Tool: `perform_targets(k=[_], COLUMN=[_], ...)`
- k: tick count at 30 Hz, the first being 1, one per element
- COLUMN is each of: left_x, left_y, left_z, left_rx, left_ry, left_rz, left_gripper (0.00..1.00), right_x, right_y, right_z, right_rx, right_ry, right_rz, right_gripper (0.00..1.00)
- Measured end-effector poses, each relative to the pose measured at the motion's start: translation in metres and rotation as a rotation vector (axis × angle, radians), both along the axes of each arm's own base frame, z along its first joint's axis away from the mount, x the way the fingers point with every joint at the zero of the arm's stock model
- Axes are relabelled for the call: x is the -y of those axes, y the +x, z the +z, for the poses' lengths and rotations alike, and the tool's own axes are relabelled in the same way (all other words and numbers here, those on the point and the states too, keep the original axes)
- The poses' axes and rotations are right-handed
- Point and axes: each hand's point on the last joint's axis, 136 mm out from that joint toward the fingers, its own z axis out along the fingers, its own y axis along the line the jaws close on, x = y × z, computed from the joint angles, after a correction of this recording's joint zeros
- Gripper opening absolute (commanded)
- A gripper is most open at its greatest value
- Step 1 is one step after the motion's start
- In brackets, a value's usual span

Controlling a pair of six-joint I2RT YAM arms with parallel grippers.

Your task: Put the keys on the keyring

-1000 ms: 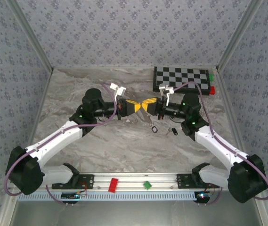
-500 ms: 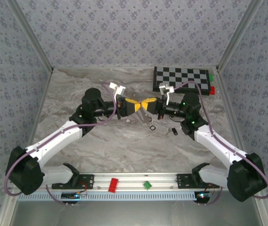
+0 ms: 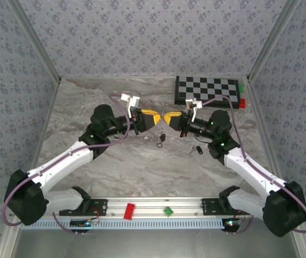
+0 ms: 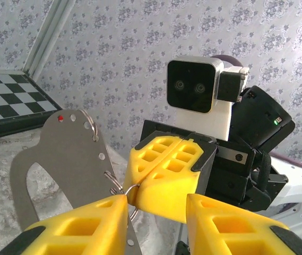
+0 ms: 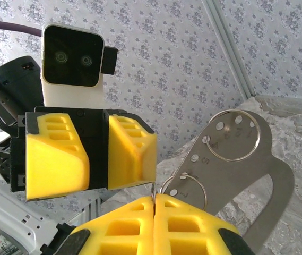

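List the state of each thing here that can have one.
Left claw: open, gripping nothing.
Right claw: shut on the small ring.
Metal plate: lifted, hanging by the small ring.
Key: loose, lying on the table.

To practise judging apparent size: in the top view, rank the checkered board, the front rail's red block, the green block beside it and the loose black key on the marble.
1. the black-and-white checkered board
2. the front red block
3. the green block and the black-headed key: too alike to rank
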Motion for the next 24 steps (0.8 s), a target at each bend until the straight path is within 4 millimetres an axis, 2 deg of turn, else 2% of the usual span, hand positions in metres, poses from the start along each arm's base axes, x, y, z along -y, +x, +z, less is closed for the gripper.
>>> perform_targets(k=[13,18,24], left_x=[0.007,0.011,0.013], left_y=[0.006,0.008,0.004], left_z=[-0.017,-0.026,-0.025], left_rx=[-0.024,-0.045,-0.046], left_ry=[0.033,0.048,0.041], left_rz=[-0.002,-0.013,-0.035], left_gripper=[0.34,0.29,0.23], right_x=[0.002,0.001,0.000], right_y=[-0.001,-0.002,-0.002], right_z=[0.001,0.001,0.001], right_rx=[0.003,0.006,0.007], right_ry=[0.004,0.006,0.006], right_rz=[-0.011,-0.009,-0.006], right_gripper=[0.00,0.00,0.00])
